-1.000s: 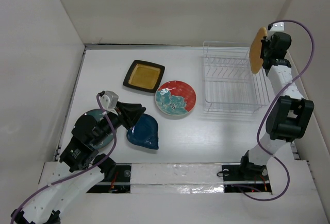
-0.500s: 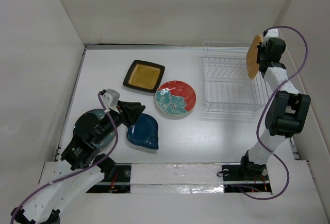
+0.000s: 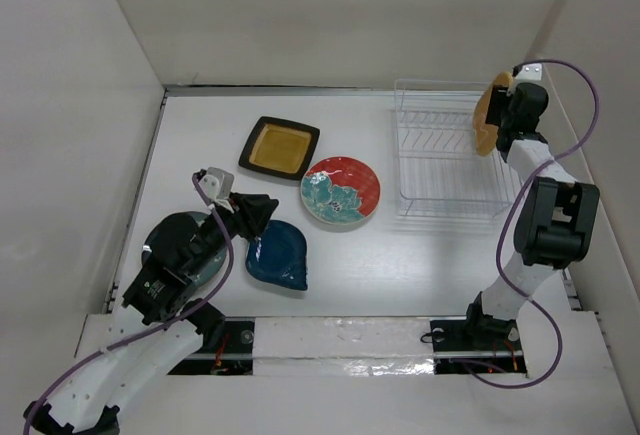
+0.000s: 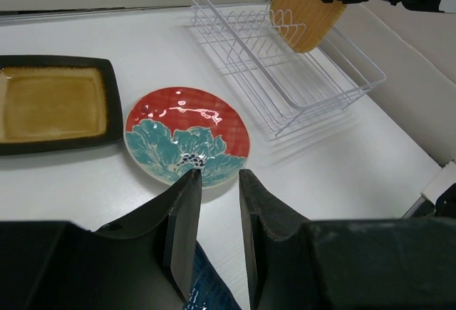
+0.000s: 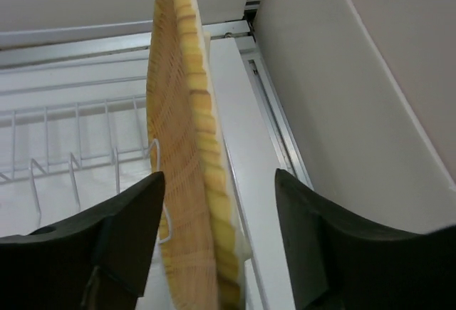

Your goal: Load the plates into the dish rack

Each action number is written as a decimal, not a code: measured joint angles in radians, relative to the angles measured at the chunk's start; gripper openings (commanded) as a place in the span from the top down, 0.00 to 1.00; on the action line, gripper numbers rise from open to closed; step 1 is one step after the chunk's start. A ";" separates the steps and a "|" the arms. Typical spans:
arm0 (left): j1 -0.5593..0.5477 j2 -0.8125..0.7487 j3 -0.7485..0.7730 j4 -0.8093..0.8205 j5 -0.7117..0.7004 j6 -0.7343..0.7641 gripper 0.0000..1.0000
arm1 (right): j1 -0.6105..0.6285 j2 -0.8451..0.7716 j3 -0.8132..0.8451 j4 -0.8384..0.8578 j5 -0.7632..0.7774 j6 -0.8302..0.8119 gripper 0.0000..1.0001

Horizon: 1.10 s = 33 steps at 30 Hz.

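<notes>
The round orange plate point(image 3: 485, 115) stands on edge, tilted, at the right end of the clear dish rack point(image 3: 445, 170). My right gripper point(image 3: 507, 115) is open around it; in the right wrist view the plate point(image 5: 189, 146) is near the left finger, with a gap to the right one. My left gripper point(image 3: 268, 207) is open a little and empty, above the dark blue leaf plate point(image 3: 282, 257). The red flowered plate point(image 3: 341, 192) and the yellow square plate point(image 3: 279, 148) lie on the table. The teal-grey plate point(image 3: 185, 223) is mostly hidden under my left arm.
White walls close in the table on the left, back and right; the rack's right side is near the right wall point(image 5: 356, 96). The left wrist view shows the rack point(image 4: 285, 75), the red plate point(image 4: 187, 135) and the yellow plate point(image 4: 50, 103) ahead of my fingers.
My right gripper has come down and toward the rack with the orange plate, which now tilts in the rack's right end. My left gripper has shifted slightly.
</notes>
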 measured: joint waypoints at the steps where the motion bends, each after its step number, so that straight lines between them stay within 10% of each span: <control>1: 0.001 0.005 0.000 0.000 -0.002 0.000 0.75 | 0.000 -0.009 -0.013 0.014 0.005 0.019 0.23; 10: 0.015 0.101 0.000 -0.004 -0.050 -0.001 0.73 | 0.019 -0.288 -0.175 0.124 0.080 0.380 0.22; 12: 0.051 0.136 0.000 -0.003 -0.047 -0.001 0.73 | 0.052 -0.412 -0.267 0.185 0.081 0.488 0.45; 13: 0.076 0.155 0.001 -0.004 -0.046 -0.002 0.73 | 0.076 -0.468 -0.308 0.212 0.080 0.528 0.84; 15: 0.138 0.190 0.009 -0.008 -0.046 -0.003 0.72 | 0.145 -0.579 -0.417 0.303 0.063 0.623 1.00; 24: 0.426 0.439 0.045 0.062 0.086 -0.109 0.54 | 0.512 -0.693 -0.678 0.419 -0.054 0.798 0.99; 33: 0.513 0.731 0.094 0.163 0.051 -0.385 0.43 | 0.660 -0.931 -0.807 0.345 -0.211 0.826 0.65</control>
